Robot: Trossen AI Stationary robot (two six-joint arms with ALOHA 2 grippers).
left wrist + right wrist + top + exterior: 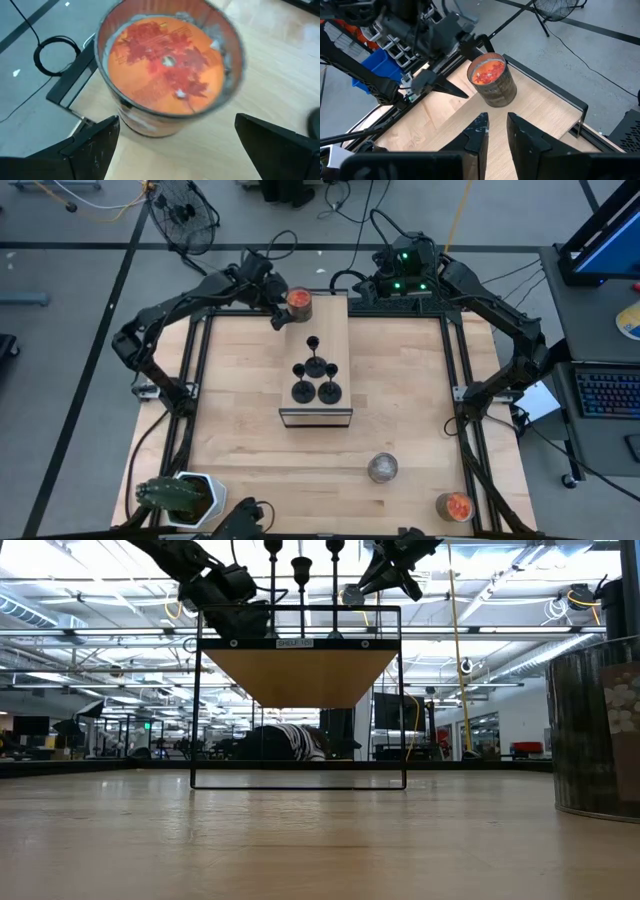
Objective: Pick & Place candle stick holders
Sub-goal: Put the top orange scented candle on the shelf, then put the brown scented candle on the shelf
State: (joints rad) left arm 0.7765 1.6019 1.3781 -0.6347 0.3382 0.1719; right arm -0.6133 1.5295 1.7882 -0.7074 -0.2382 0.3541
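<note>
Three candle stick holders [314, 376] sit clustered mid-shelf [340, 320], presumably already placed; left gripper [283, 308] gapes wide around the orange jar [298, 303] at the shelf's far left corner, holding nothing; right gripper [496, 131] waits nearly shut, empty.

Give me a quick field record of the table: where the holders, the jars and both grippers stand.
shelf: raised wooden shelf in a black frame, mid-table
holders: three black candle stick holders, upright on the shelf
jar on shelf: glass jar with orange contents, far left corner
left gripper: open, fingers either side of that jar
right gripper: over the shelf's far right end, nothing held
near side of table: round silvery jar; second orange glass jar
</note>
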